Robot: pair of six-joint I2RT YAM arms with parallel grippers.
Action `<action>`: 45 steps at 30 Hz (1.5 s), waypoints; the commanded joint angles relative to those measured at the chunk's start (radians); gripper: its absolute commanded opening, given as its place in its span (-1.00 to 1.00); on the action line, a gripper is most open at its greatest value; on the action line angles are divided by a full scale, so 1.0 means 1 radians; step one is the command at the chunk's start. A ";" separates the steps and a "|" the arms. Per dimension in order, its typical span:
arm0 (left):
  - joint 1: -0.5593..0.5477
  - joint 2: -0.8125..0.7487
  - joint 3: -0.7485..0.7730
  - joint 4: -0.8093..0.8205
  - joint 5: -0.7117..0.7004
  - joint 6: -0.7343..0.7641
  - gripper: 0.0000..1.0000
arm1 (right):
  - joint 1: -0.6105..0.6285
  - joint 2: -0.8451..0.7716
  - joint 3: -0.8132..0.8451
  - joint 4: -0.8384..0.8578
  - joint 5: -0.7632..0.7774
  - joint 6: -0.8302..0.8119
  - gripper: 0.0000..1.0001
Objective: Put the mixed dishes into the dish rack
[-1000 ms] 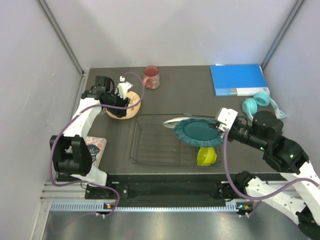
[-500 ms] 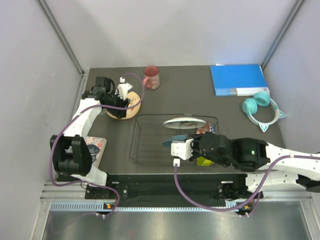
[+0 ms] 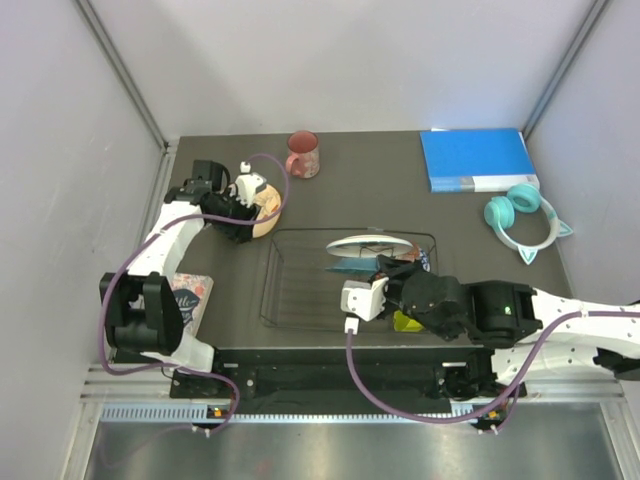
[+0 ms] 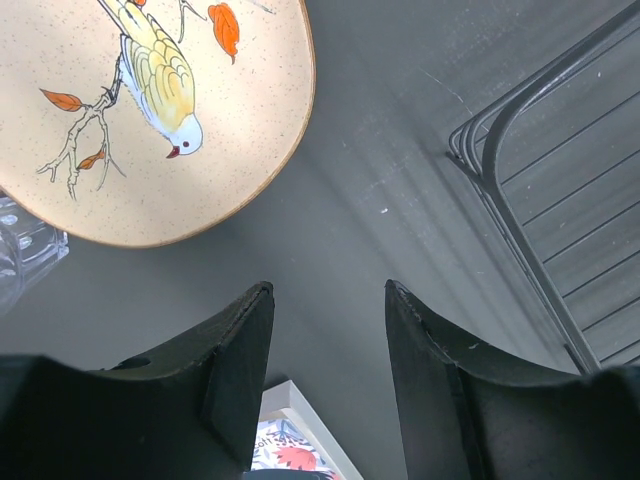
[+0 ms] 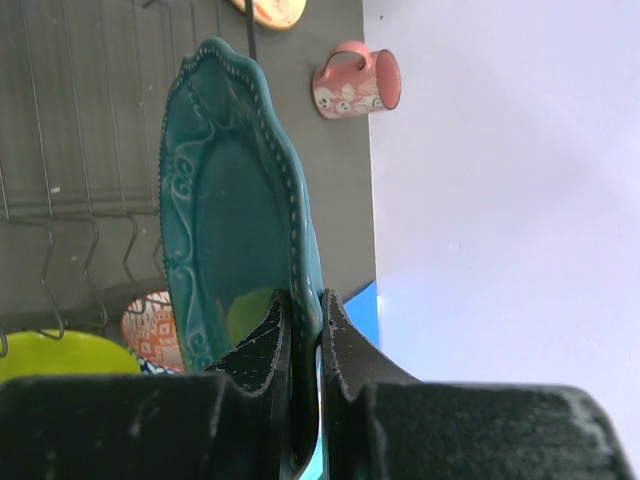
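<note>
My right gripper (image 3: 386, 272) (image 5: 305, 295) is shut on the rim of the teal scalloped plate (image 3: 352, 267) (image 5: 230, 220) and holds it on edge over the black wire dish rack (image 3: 290, 285) (image 5: 70, 150). A white plate (image 3: 372, 243) stands in the rack just behind it. The lime-green bowl (image 3: 408, 322) (image 5: 55, 358) and the pink patterned bowl (image 5: 150, 330) lie below my right arm. My left gripper (image 3: 240, 210) (image 4: 328, 290) is open and empty over the table, beside the cream-yellow bird plate (image 3: 264, 203) (image 4: 150, 110). The clear glass (image 4: 20, 255) sits by that plate. The pink-red mug (image 3: 303, 154) (image 5: 355, 85) stands at the back.
A blue binder (image 3: 477, 159) and teal cat-ear headphones (image 3: 525, 212) lie at the back right. A floral card (image 3: 190, 295) (image 4: 290, 450) lies at the front left. The rack's corner (image 4: 480, 150) is right of my left fingers.
My right arm swung from the right side to above the rack and turned the teal plate from flat to on edge. My left gripper shifted slightly by the cream plate.
</note>
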 commanded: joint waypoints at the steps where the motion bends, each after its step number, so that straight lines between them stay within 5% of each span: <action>1: 0.005 -0.044 -0.012 0.003 0.008 0.001 0.07 | 0.014 -0.047 -0.017 0.135 0.073 -0.055 -1.00; 16: 0.005 -0.039 -0.035 0.022 0.031 -0.005 0.07 | 0.013 -0.090 -0.215 0.306 0.106 -0.146 -1.00; 45: 0.007 -0.036 -0.078 0.046 0.045 -0.006 0.06 | -0.099 -0.133 -0.349 0.487 0.034 -0.210 -1.00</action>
